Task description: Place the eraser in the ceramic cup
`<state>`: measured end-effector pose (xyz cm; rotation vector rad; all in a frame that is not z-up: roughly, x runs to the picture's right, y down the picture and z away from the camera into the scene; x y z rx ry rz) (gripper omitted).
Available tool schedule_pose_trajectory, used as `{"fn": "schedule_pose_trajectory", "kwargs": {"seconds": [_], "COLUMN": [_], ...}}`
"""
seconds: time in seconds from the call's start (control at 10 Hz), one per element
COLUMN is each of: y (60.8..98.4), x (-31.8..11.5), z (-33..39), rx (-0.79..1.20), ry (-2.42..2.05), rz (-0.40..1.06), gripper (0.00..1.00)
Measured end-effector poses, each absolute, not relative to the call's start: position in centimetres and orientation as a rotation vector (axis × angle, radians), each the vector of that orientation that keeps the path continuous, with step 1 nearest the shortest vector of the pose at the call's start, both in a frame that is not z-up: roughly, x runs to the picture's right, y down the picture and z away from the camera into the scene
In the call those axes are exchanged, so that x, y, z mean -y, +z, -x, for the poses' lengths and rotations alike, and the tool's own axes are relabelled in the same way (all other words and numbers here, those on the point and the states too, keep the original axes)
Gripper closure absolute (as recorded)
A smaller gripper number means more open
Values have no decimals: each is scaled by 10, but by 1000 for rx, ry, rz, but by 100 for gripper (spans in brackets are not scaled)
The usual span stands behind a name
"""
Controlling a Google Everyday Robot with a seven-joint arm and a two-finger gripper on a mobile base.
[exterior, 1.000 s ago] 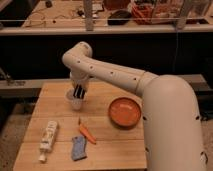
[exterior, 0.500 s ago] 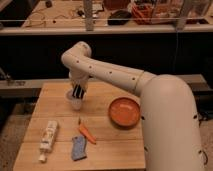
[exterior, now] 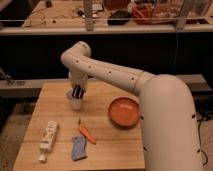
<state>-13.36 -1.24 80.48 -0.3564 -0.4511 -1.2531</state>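
Black-and-white striped eraser (exterior: 77,92) hangs upright at your gripper's (exterior: 77,95) fingers, directly over the ceramic cup (exterior: 75,101) on the wooden counter (exterior: 107,137), lower end at the rim, aligned for release.

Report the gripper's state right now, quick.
Gripper: right over the cup at the table's back left, with the striped eraser at its tip; open or shut cannot be told.

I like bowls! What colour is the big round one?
Orange bowl, camera view; gripper is over the cup.
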Motion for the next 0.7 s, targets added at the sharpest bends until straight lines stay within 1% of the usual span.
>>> {"fn": "schedule_pose_trajectory", "kwargs": {"seconds": [0.7], "y": [806], "x": [12], "z": [137], "rx": [458], "ry": [-1260], "rz": [364], "gripper": [100]}}
